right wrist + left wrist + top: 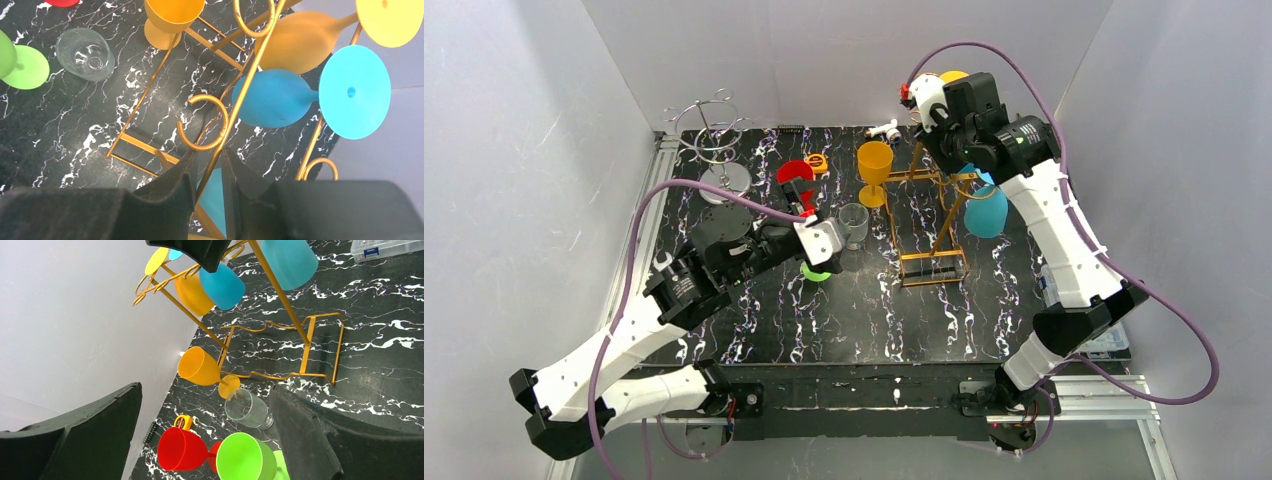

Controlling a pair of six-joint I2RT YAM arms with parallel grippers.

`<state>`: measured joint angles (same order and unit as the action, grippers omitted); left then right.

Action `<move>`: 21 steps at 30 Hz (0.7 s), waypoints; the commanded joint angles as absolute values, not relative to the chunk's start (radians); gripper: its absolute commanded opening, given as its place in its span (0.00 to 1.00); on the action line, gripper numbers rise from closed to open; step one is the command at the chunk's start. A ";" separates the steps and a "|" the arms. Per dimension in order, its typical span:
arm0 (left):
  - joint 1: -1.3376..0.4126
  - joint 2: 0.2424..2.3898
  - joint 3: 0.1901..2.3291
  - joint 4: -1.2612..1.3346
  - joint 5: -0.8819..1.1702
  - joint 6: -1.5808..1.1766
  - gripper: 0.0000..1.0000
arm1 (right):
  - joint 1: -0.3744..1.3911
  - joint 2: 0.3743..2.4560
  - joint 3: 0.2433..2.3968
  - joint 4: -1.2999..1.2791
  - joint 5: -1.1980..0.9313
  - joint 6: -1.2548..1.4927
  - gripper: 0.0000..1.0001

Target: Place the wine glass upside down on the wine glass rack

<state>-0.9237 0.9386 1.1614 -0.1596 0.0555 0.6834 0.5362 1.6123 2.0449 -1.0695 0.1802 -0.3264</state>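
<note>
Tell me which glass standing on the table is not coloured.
The clear glass, see-through with no tint; the red glass, green glass and orange glass near it are coloured.

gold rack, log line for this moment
left gripper open, near green glass | right gripper astride gold rack bar, grip unclear | blue glass hung inverted

Black marbled table point(824, 320), silver wire stand point(722, 178), clear plastic box point(382, 247)
</note>
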 commanded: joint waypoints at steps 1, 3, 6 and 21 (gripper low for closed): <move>-0.918 0.932 1.204 -0.161 0.060 0.676 0.98 | 0.531 1.600 2.040 -1.032 0.192 -0.397 0.31; -0.918 0.931 1.207 -0.162 0.056 0.678 0.98 | 0.531 1.607 2.039 -1.020 0.220 -0.423 0.31; -0.918 0.930 1.211 -0.168 0.054 0.679 0.98 | 0.531 1.605 2.025 -0.996 0.261 -0.472 0.31; -0.916 0.973 1.174 -0.071 0.014 0.690 0.98 | 0.536 1.608 2.040 -0.987 0.214 -0.433 0.77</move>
<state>-0.9237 0.9478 1.1763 -0.1486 0.0444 0.6807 0.5369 1.6127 2.0346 -1.0023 0.2138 -0.4446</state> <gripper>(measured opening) 0.982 0.702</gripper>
